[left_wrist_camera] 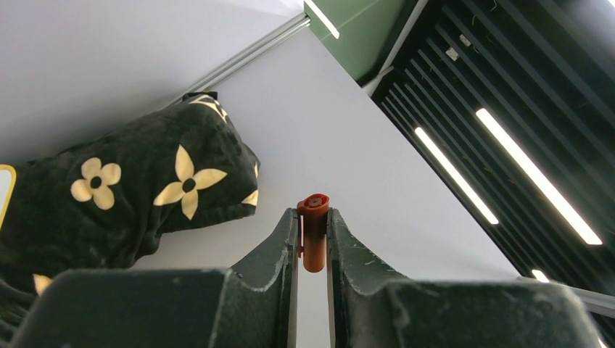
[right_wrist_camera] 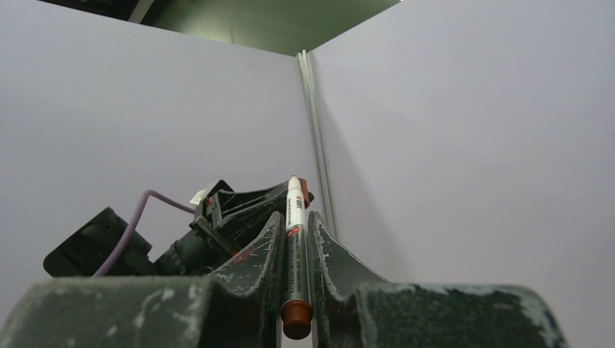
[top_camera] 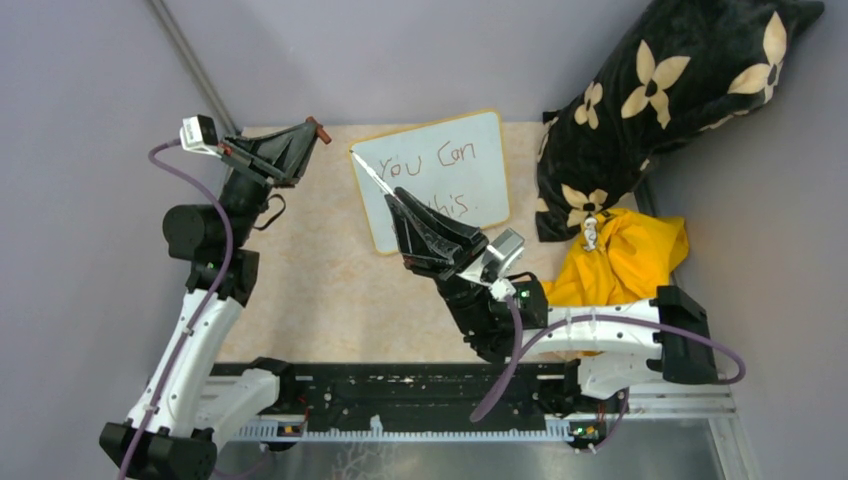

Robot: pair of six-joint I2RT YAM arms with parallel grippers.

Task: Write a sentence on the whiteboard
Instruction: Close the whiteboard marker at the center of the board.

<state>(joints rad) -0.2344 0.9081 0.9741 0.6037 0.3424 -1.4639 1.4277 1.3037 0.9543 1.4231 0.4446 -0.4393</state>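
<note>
The whiteboard (top_camera: 488,185), yellow-framed, lies tilted at the back of the tan table. The sentence (top_camera: 440,165) reads "You Can" on the top line and "this" on the second; my right arm covers the start of that second line. My right gripper (top_camera: 395,202) hovers over the board's left part, shut on a white marker (top_camera: 370,174) whose tip points to the board's upper left corner. In the right wrist view the marker (right_wrist_camera: 295,246) sits between the jaws of the right gripper (right_wrist_camera: 294,217). My left gripper (top_camera: 312,130) is raised left of the board, shut on the red-brown marker cap (left_wrist_camera: 313,232).
A black pillow with cream flowers (top_camera: 660,100) leans in the back right corner, with a yellow cloth (top_camera: 625,260) in front of it. Grey walls enclose the table. The black mounting rail (top_camera: 420,395) runs along the near edge.
</note>
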